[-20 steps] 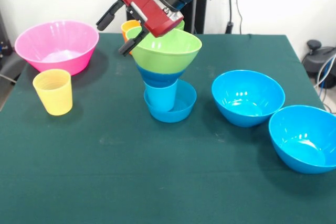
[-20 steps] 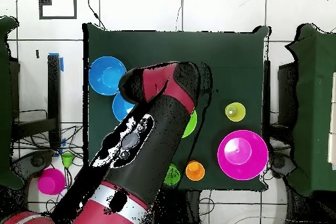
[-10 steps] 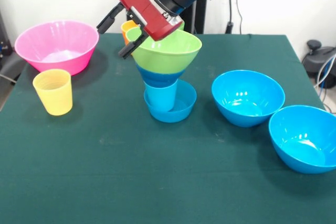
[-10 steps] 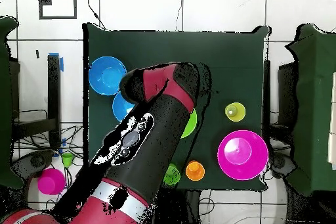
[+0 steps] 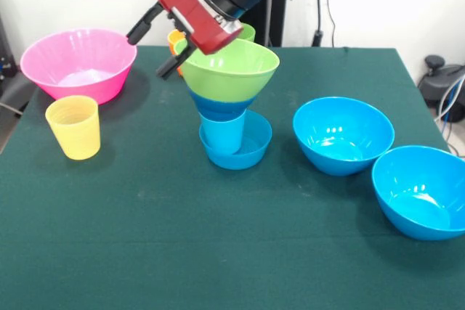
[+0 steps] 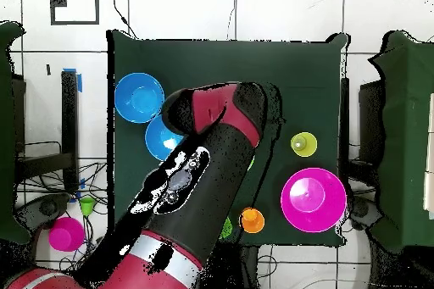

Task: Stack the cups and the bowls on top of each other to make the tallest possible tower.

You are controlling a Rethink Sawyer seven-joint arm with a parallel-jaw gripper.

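Observation:
The tower (image 5: pixel 227 107) stands mid-table: a small blue bowl (image 5: pixel 247 152) at the base, a light blue cup (image 5: pixel 222 133) in it, then a blue bowl (image 5: pixel 218 105) and a lime green bowl (image 5: pixel 231 70) on top. My gripper (image 5: pixel 151 50) hangs open just left of the green bowl's rim, holding nothing. A yellow cup (image 5: pixel 73 127) and a pink bowl (image 5: pixel 78 62) sit at the left. An orange cup (image 5: pixel 176 37) and a green cup (image 5: pixel 246 32) peek out behind the arm. Two large blue bowls (image 5: pixel 343 136) (image 5: pixel 420 191) rest at the right. In the overhead view the arm (image 6: pixel 203 175) hides the tower.
The overhead view shows the pink bowl (image 6: pixel 314 199), the yellow cup (image 6: pixel 303 143), the orange cup (image 6: pixel 252 219) and two blue bowls (image 6: pixel 139 97) (image 6: pixel 159 136) around the arm. Cables and a dark stand rise behind the table's far edge (image 5: pixel 320 48).
My gripper has sunk a little and shifted left, away from the green bowl's rim. The tower and the loose cups and bowls have not moved.

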